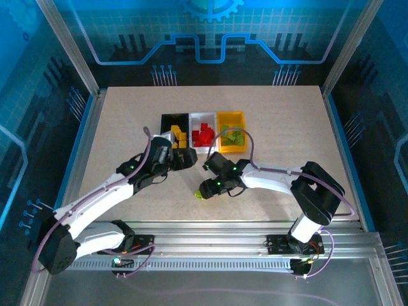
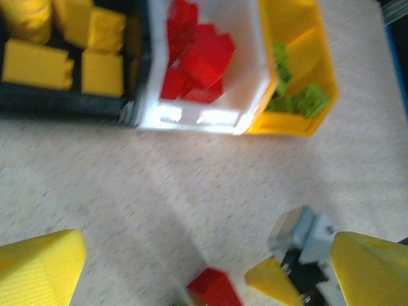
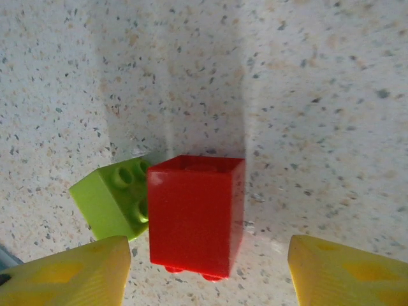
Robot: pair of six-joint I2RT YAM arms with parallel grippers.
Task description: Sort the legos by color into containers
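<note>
Legos (image 1: pixel 204 134): most lie sorted in three bins set in a row just behind the table's (image 1: pixel 121 121) middle; two lie loose nearer the near edge.
Black bin (image 1: pixel 166 120): leftmost of the row, pressed against the white one; yellow bricks (image 2: pixel 38 64) lie in it.
White bin (image 2: pixel 252 83): middle of the row, with a neighbour tight on either side; red bricks (image 2: pixel 201 60) are heaped in it.
Yellow bin (image 2: pixel 322 70): rightmost; green bricks (image 2: pixel 306 99) lie against its near wall.
Left gripper (image 2: pixel 207 255): fingers (image 2: pixel 38 271) spread as wide as they go, nothing held between them. In the top view it hangs just in front of the black bin's near wall, facing the row.
Loose green brick (image 3: pixel 111 197): on the table in front of the bins, tilted, studs showing on its upper face. One corner touches the left side of the loose red brick. It lies outside the right gripper's span, beside the left finger.
Loose red brick (image 3: pixel 194 213): on the table, studs pointing toward the bottom edge of the right wrist view; it sits between the right fingers.
Right gripper (image 3: pixel 208 255): lowered to the table, fingers (image 3: pixel 347 274) parted on either side of the red brick, with a strip of table showing on each side, so no pinch.
</note>
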